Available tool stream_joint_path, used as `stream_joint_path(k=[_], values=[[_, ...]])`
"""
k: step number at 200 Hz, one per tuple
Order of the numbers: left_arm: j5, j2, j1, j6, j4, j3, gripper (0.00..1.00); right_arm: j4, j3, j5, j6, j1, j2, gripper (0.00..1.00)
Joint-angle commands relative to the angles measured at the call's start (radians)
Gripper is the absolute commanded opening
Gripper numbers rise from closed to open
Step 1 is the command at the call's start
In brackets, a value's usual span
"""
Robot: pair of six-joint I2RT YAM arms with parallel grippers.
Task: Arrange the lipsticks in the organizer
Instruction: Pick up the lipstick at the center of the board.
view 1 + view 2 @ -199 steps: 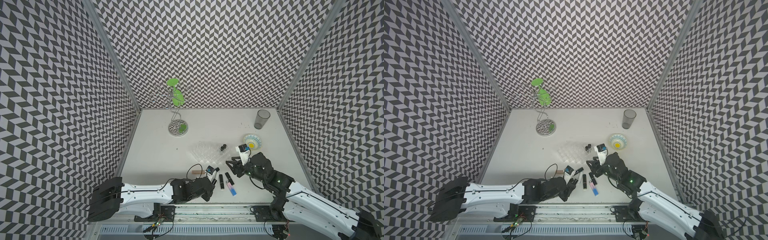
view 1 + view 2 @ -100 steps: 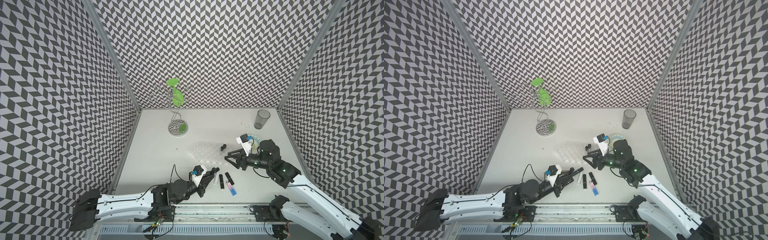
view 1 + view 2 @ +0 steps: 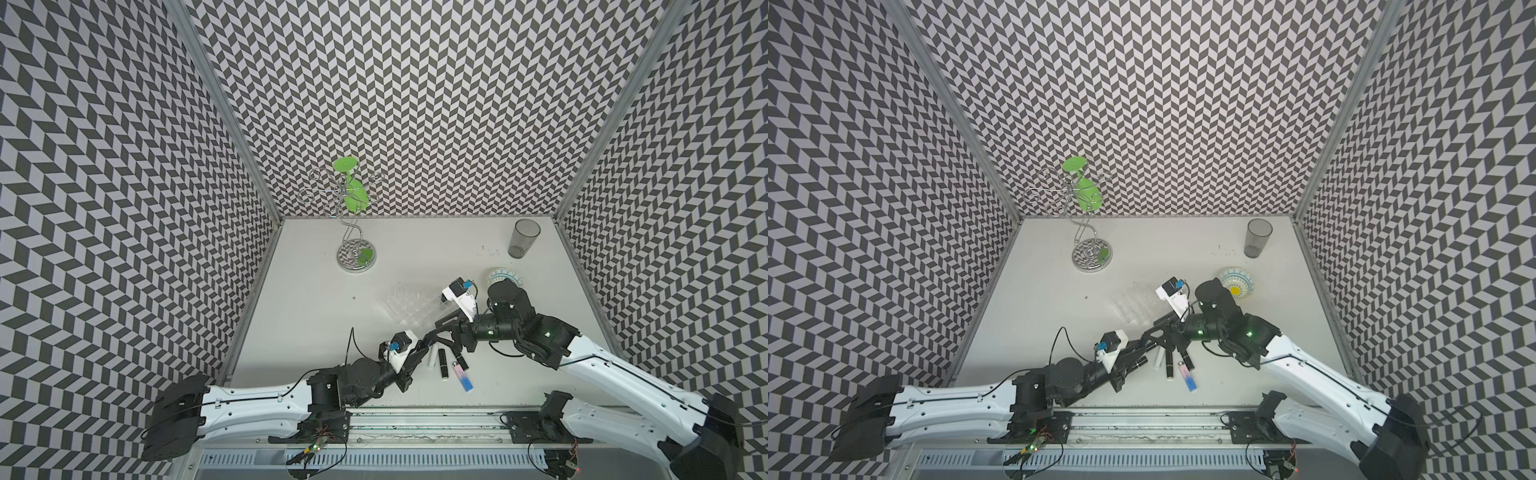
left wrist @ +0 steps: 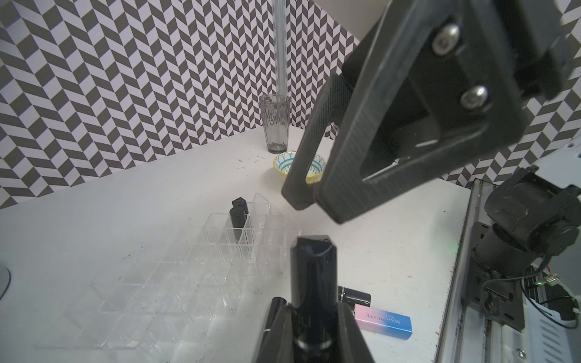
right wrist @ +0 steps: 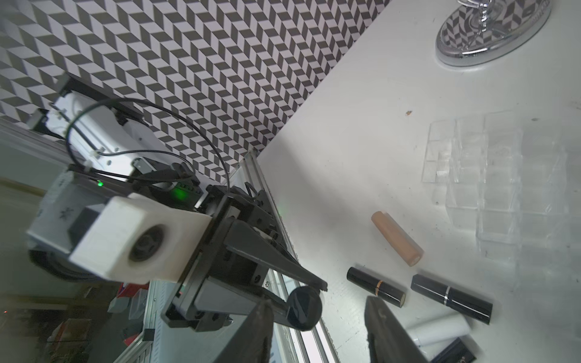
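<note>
My left gripper (image 3: 430, 340) (image 4: 312, 317) is shut on a black lipstick (image 4: 312, 276), held off the table and pointing at my right gripper (image 3: 442, 332) (image 5: 317, 317). The right gripper is open; the held lipstick's round end (image 5: 303, 308) shows just past its tips, untouched. The clear organizer (image 3: 409, 305) (image 4: 188, 283) holds two black lipsticks (image 4: 237, 220) in its tall back row. On the table near the front lie a white lipstick (image 3: 432, 357), four black ones (image 3: 443, 363) (image 3: 461, 360), a pink-to-blue one (image 3: 462, 376) and a tan one (image 5: 396, 238).
A grey tumbler (image 3: 523, 239) stands at the back right, with a small patterned bowl (image 3: 500, 276) in front of it, close behind my right arm. A wire stand with green leaves (image 3: 356, 255) is at the back left. The metal rail (image 3: 415, 419) runs along the front edge.
My left gripper has risen off the table with the black lipstick and turned it toward the right arm. My right gripper rose, then swung left to face it.
</note>
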Motion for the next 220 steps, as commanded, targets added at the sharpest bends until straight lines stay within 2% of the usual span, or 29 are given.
stream_joint_path(k=[1, 33, 57, 109, 152, 172, 189, 196, 210, 220], values=[[0.004, 0.003, 0.004, 0.008, -0.001, 0.040, 0.00, 0.007, 0.027, 0.049, -0.014, 0.016, 0.015, 0.51], [0.007, 0.022, 0.005, 0.007, -0.004, 0.049, 0.00, 0.032, 0.022, 0.029, -0.012, 0.025, 0.032, 0.50], [0.002, 0.044, 0.005, 0.001, -0.012, 0.060, 0.00, 0.028, 0.027, 0.070, -0.011, 0.029, 0.047, 0.44], [-0.005, 0.057, 0.009, -0.005, -0.012, 0.058, 0.00, 0.047, 0.022, 0.042, -0.014, 0.032, 0.098, 0.37], [-0.025, 0.063, 0.015, -0.014, -0.016, 0.059, 0.00, 0.033, 0.034, 0.052, -0.017, 0.032, 0.108, 0.25], [-0.050, 0.071, 0.021, -0.022, -0.022, 0.063, 0.15, 0.035, 0.037, 0.066, -0.018, 0.033, 0.126, 0.19], [-0.063, 0.073, 0.025, -0.025, -0.021, 0.060, 0.15, 0.030, 0.046, 0.077, -0.026, 0.033, 0.150, 0.19], [-0.067, 0.073, 0.025, -0.030, -0.019, 0.058, 0.20, 0.027, 0.051, 0.082, -0.029, 0.033, 0.160, 0.19], [-0.079, 0.076, 0.035, -0.038, -0.024, 0.058, 0.49, 0.014, 0.071, 0.090, -0.039, 0.033, 0.180, 0.17], [-0.092, 0.075, 0.038, -0.045, -0.029, 0.058, 0.78, 0.011, 0.085, 0.110, -0.039, 0.033, 0.192, 0.16]])
